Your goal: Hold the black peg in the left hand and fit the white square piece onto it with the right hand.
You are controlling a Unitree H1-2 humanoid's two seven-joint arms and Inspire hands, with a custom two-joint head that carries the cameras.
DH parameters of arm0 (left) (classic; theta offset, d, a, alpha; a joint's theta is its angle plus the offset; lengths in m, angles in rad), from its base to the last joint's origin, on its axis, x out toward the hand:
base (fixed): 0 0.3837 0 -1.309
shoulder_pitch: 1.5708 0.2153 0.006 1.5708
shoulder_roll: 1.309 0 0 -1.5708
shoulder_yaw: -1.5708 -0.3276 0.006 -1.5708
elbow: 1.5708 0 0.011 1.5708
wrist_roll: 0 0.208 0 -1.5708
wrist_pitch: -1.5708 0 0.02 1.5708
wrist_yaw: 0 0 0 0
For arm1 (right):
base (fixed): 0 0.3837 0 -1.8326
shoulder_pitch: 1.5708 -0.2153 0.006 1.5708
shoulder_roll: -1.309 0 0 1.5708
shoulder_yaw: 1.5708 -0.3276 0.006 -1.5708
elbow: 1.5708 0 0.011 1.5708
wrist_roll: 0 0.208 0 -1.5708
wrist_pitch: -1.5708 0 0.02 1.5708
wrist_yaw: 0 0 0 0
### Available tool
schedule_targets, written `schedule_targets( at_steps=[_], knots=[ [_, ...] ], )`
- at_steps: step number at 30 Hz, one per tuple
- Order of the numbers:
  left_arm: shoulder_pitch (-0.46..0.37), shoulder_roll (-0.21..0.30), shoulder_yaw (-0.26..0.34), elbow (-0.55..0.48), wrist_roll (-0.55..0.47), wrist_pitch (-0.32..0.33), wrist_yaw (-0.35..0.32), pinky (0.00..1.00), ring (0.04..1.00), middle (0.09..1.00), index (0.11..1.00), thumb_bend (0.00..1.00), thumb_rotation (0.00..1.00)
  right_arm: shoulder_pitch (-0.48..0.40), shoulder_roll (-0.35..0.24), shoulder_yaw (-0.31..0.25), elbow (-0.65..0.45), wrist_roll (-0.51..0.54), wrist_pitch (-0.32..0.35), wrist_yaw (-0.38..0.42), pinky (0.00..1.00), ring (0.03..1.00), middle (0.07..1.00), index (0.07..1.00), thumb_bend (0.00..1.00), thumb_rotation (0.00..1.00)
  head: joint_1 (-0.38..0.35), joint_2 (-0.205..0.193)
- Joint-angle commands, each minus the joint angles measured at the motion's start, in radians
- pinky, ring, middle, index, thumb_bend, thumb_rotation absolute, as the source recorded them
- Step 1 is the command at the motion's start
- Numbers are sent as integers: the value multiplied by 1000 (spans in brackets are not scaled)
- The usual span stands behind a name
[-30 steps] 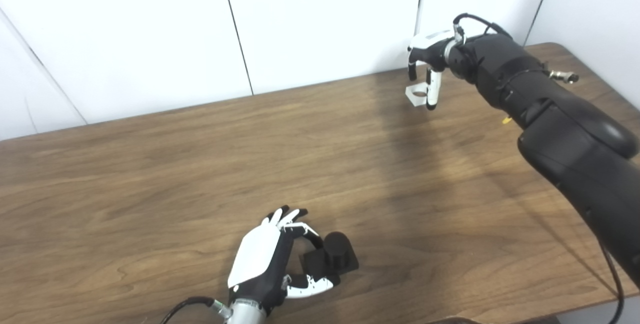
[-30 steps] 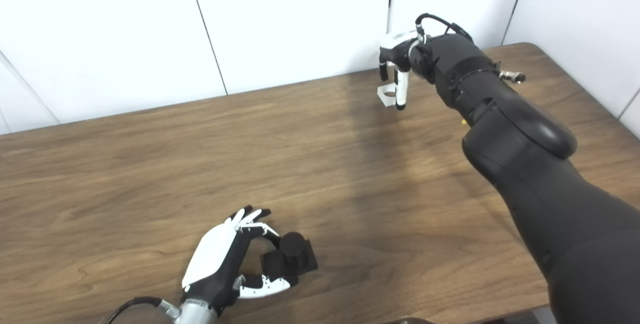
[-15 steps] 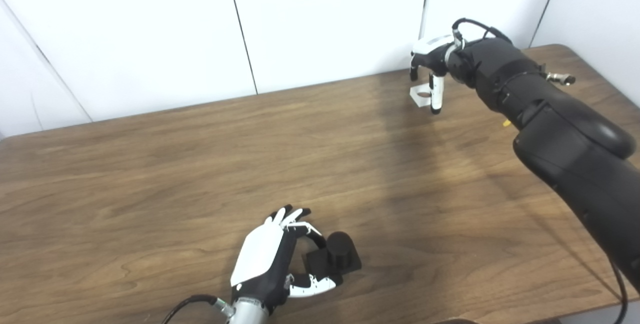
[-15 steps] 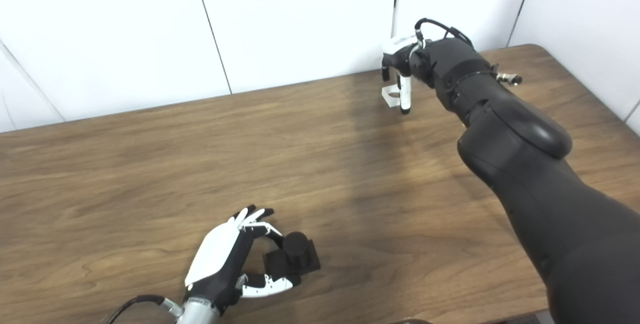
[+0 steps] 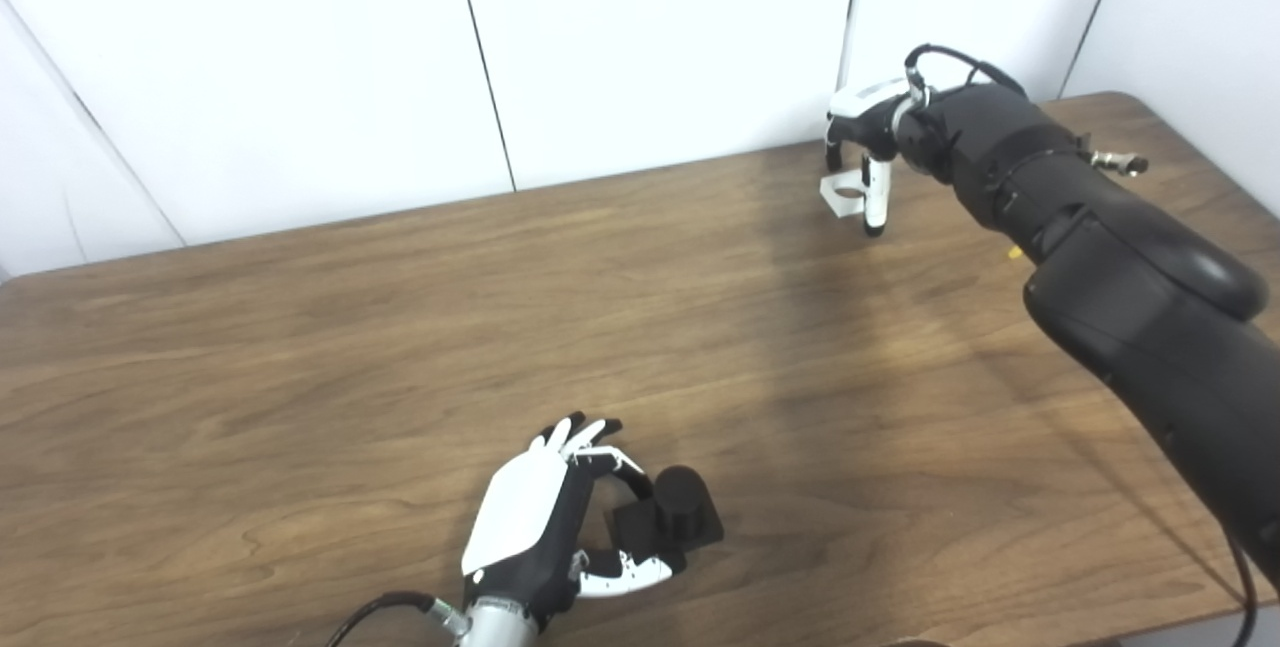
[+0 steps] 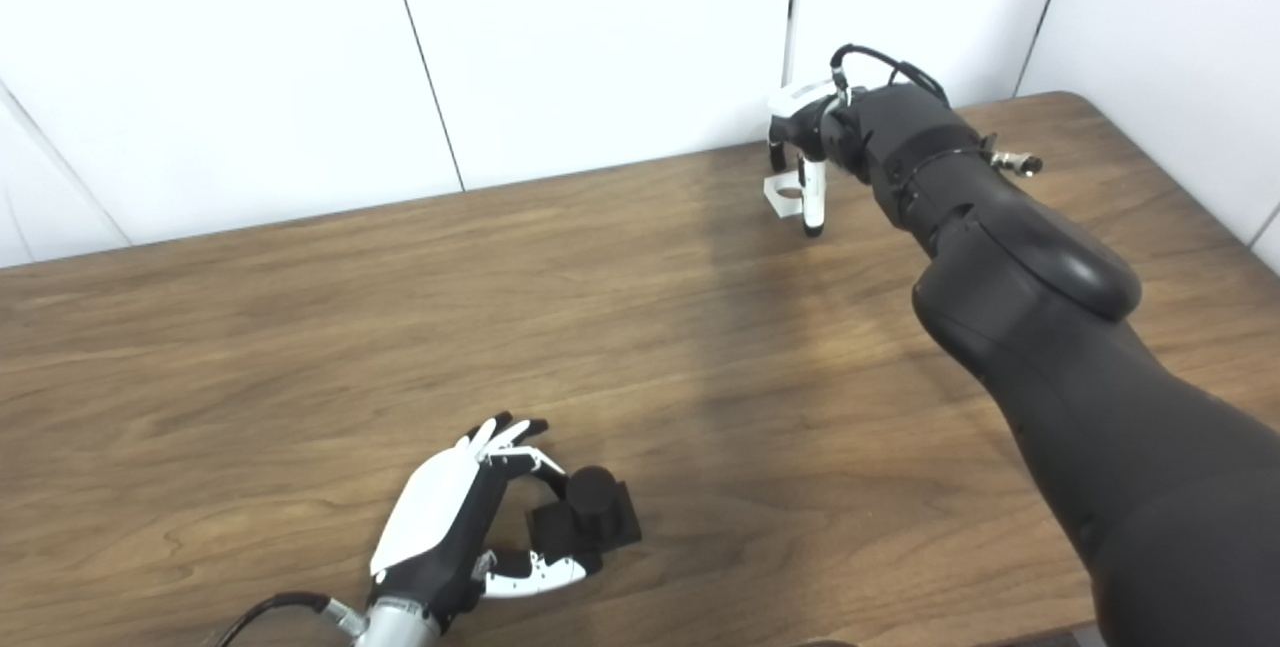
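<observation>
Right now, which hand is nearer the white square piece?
The right hand. It is over the white square piece at the table's far edge, fingers reaching down around it. The left hand is across the table at the near edge, around the black peg.

White-backed left hand, black fingers, bulky black right arm
</observation>
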Motion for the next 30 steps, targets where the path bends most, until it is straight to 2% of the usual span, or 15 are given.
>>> schedule_targets(
  at_steps=[1, 12, 21, 28, 29, 30],
  knots=[
    [46, 10, -6, 45, 42, 47, -37, 1000, 1000, 919, 489, 518, 68, -70, -6, 1, -2, 1, 15, -28, 1000, 1000, 1000, 765, 931, 191, -1, 1],
    [44, 7, -3, 46, 32, 45, -32, 1000, 1000, 922, 489, 517, 67, -61, -7, 1, 15, 4, 17, -36, 1000, 1000, 1000, 734, 925, 186, 1, 0],
    [43, 9, -4, 45, 37, 45, -34, 1000, 1000, 923, 490, 517, 68, -52, -11, -10, 8, 18, 0, -64, 1000, 1000, 984, 685, 895, 141, 1, -1],
    [41, 11, -7, 46, 43, 45, -38, 1000, 1000, 924, 490, 517, 69, -49, -19, -5, 3, 13, -28, -100, 1000, 1000, 949, 607, 854, 96, 1, 0],
    [41, 10, -7, 45, 42, 46, -39, 1000, 1000, 924, 490, 517, 69, -48, -20, -6, 4, 14, -30, -106, 1000, 1000, 948, 551, 694, 116, 1, 0],
    [41, 9, -5, 45, 39, 46, -37, 1000, 1000, 924, 490, 517, 69, -48, -20, -6, 5, 14, -32, -111, 1000, 1000, 944, 516, 594, 128, 1, 0]
  ],
)
